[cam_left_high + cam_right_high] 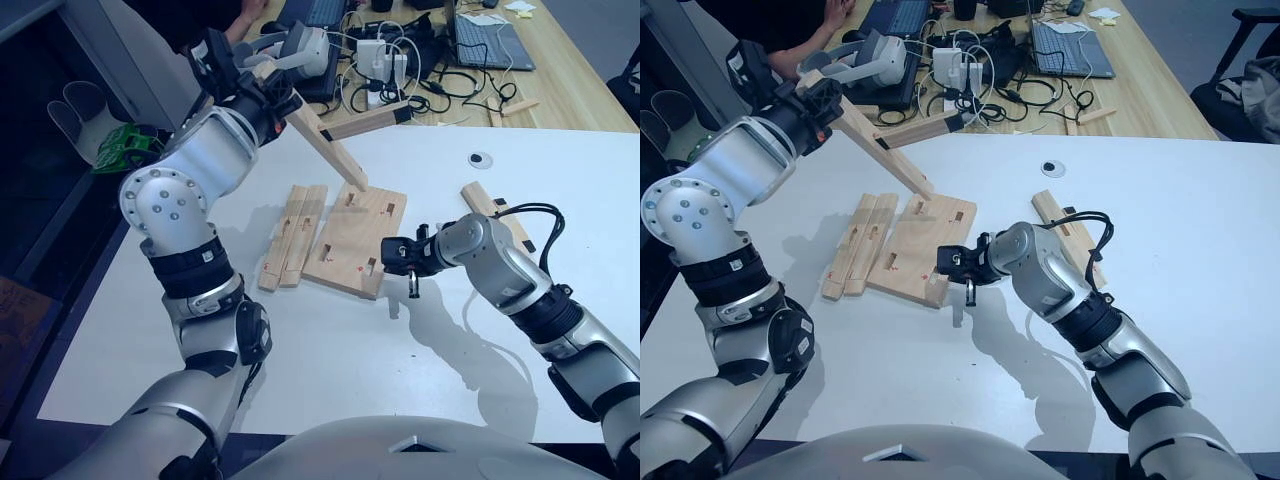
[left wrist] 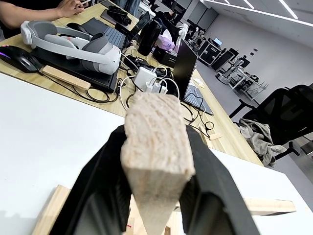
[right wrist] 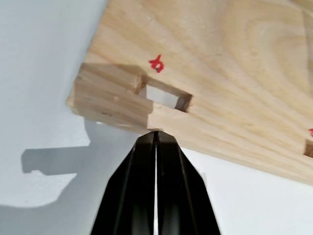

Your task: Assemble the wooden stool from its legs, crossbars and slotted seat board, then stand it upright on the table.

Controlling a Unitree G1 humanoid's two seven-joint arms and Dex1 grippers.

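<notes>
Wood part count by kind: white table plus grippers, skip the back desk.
Slotted seat board: 1
Leg held in left gripper: 1
Crossbar on that leg: 1
Loose bars on table: 4
Total: 7

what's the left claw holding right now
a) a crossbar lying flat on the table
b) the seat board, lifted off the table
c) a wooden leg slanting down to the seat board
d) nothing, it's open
C: the left claw is shut on a wooden leg that slants down, its lower end at the far part of the seat board, which lies flat on the table.
</notes>
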